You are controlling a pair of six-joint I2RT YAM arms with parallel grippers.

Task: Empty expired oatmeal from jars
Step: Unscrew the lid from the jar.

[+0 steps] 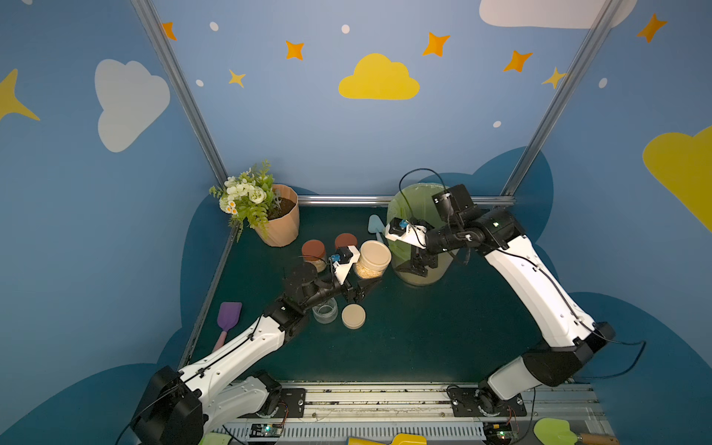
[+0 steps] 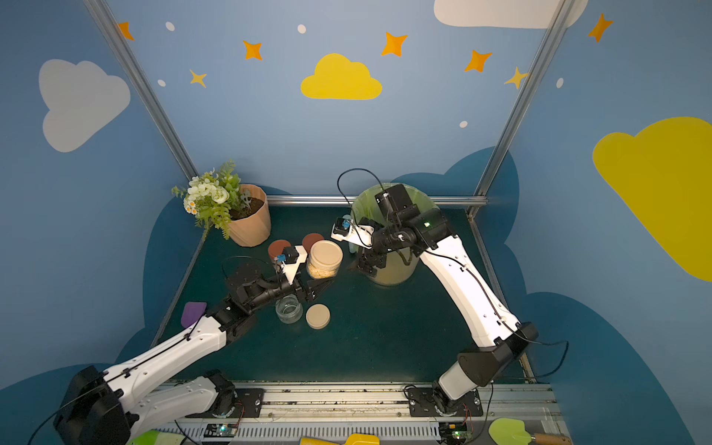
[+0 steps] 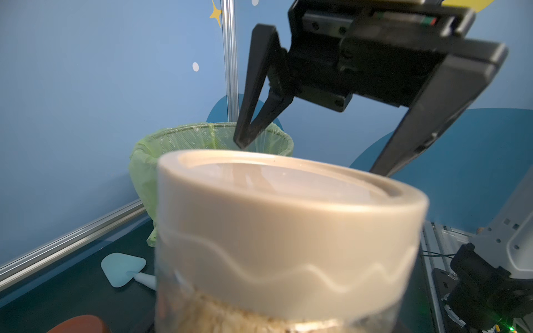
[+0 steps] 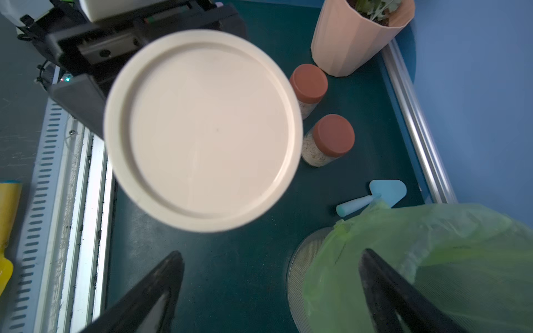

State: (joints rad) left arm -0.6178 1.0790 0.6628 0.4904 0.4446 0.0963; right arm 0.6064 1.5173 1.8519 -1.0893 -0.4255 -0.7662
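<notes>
The left gripper clamps the beige-lidded jar, pale flaky oatmeal inside; the right gripper gapes wide, empty.

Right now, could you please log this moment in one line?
left gripper: shut on closed beige-lidded jar | right gripper: open, empty | open jar: empty, on table

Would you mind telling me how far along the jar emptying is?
Done: one empty jar stands open beside its beige lid. In hand: the left end effector holds a lidded jar of oatmeal; the right end effector is open. Left: two red-lidded jars, both holding oatmeal.
</notes>
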